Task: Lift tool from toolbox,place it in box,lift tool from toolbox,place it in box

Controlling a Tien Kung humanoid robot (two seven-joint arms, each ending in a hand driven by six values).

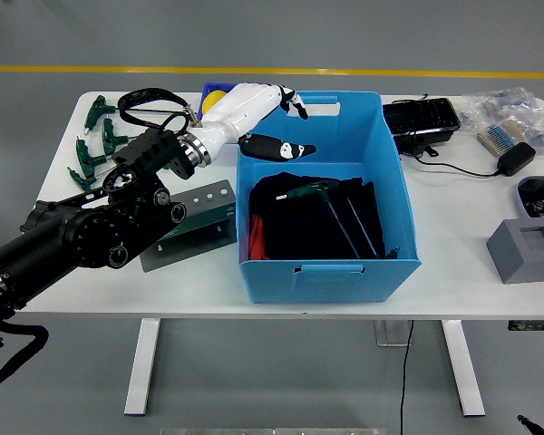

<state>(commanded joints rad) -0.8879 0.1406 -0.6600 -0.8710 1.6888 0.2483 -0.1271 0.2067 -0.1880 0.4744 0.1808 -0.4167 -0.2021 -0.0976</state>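
A: Where's the left robot hand?
B: Upper middle of the frame, over the far left rim of the blue box. Fingers spread and relaxed, holding nothing. The right one just shows at the bottom right corner.

A: And the tools?
B: Two green-handled T-wrenches lie inside the box on dark cloth, their shafts running toward the lower right. The rest, a bunch of green T-handled wrenches, sit at the upper left of the table. A grey metal tool rack with holes stands just left of the box.

A: So both drops look done?
B: I'd judge so; any next step would be fetching another wrench.

A: How should that go?
B: Swing the empty hand left, clear of the box wall, and come down on a green handle, not on the thin shaft. The handles lie close together, so picking the outermost should avoid dragging its neighbours.

A: Anything in the way?
B: A small blue bin holding something yellow sits right behind the wrist, and the hand's own black cable loops above the wrenches. The black tray, charger and grey block at the right are well apart.
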